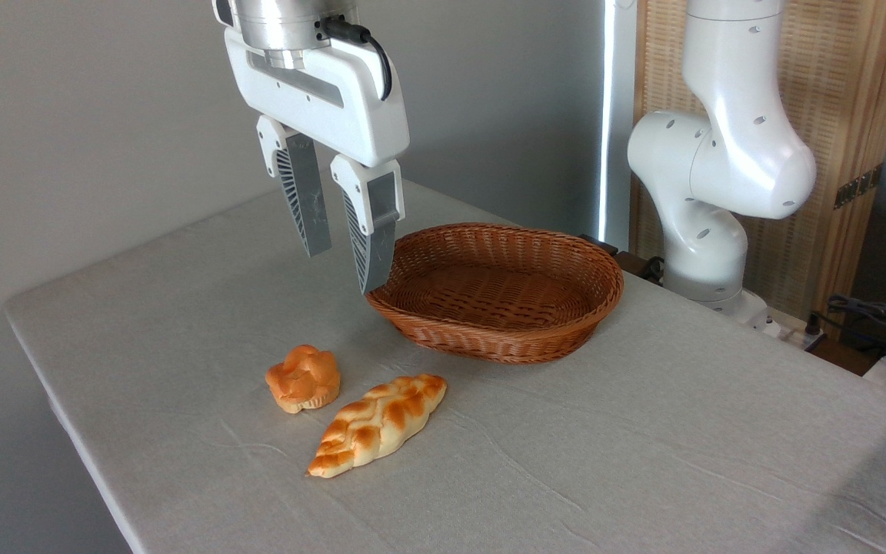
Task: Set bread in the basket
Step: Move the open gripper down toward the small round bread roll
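Fixed camera, tabletop: my white two-finger gripper hangs in the air above the pale cloth-covered table, fingers pointing down, parted and holding nothing. The small round knotted bun with the orange-golden crust sits on the cloth below me and toward the near edge, slightly to the picture's left of my fingertips, well apart from them. It is round, so I judge no approach angle matters much (the lobes offer no clear long axis). Just beside it, to the right and nearer the camera, lies the longer braided leaf-shaped loaf, close but seemingly not touching; that is the neighbour my fingers must avoid when I come down. The shallow oval basket of woven brown wicker stands empty behind and to the right, its near-left rim appearing just under my right fingertip. My arm's white base rises beyond it, out of the way
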`<state>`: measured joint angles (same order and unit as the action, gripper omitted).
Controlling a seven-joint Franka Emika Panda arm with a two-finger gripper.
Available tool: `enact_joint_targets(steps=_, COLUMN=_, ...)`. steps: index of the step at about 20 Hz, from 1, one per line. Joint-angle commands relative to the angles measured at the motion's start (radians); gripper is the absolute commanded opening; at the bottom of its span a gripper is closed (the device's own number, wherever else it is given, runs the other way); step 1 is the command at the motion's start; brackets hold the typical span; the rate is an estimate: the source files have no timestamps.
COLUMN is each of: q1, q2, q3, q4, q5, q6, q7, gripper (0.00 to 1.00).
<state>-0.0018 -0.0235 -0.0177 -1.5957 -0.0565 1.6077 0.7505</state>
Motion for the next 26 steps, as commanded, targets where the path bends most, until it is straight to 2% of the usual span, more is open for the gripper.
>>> enact_joint_targets(steps=1, q1=-0.004, q2=0.01, q3=0.007, q4=0.029, q5=0.01, q6=-0.035, q7=0.007, gripper=1.0)
enact_joint_targets(steps=12, q1=-0.004, q2=0.008, q3=0.008, q4=0.029, q5=0.007, q6=-0.034, q7=0.003, gripper=1.0)
enact_joint_targets(steps=20, q1=-0.01, q2=0.025, q3=-0.015, q4=0.028, q5=0.009, q6=-0.014, q7=-0.002, gripper=1.0)
enact_joint_targets(steps=26, q1=-0.015, q2=0.073, q3=-0.045, q4=0.029, q5=0.003, q6=0.109, q7=0.0, gripper=1.0)
